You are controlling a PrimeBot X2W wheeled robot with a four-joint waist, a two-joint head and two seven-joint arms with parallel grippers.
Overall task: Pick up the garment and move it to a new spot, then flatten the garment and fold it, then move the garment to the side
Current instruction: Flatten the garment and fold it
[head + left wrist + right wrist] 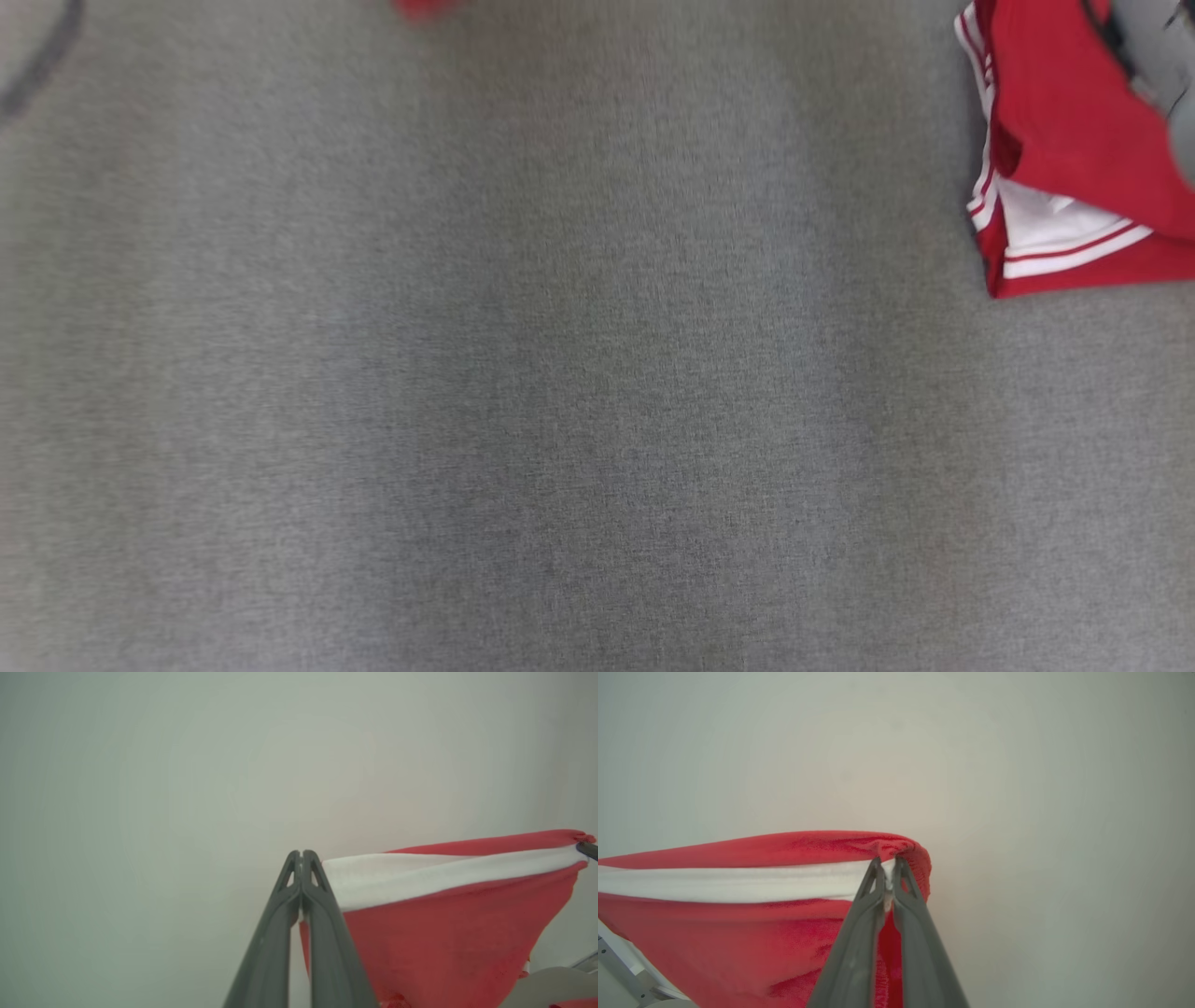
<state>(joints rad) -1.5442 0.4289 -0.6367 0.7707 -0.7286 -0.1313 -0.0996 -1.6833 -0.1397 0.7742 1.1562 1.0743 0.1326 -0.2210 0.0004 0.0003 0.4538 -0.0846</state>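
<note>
A grey woven fabric surface [560, 373] is seen from above in the head view, lying flat and softly blurred. Lighter and darker bands are cast across it by uneven light. A dark curved cable hangs over it at the upper left corner. In the wrist views a plain pale backdrop [187, 765] [1041, 788] is shown, smooth, greyish white, slightly warmer toward the middle. Whether it is wall or ceiling cannot be told.

Garment [1074, 121] red w/ white stripe trim; surface [560, 373] heathered grey.
</note>
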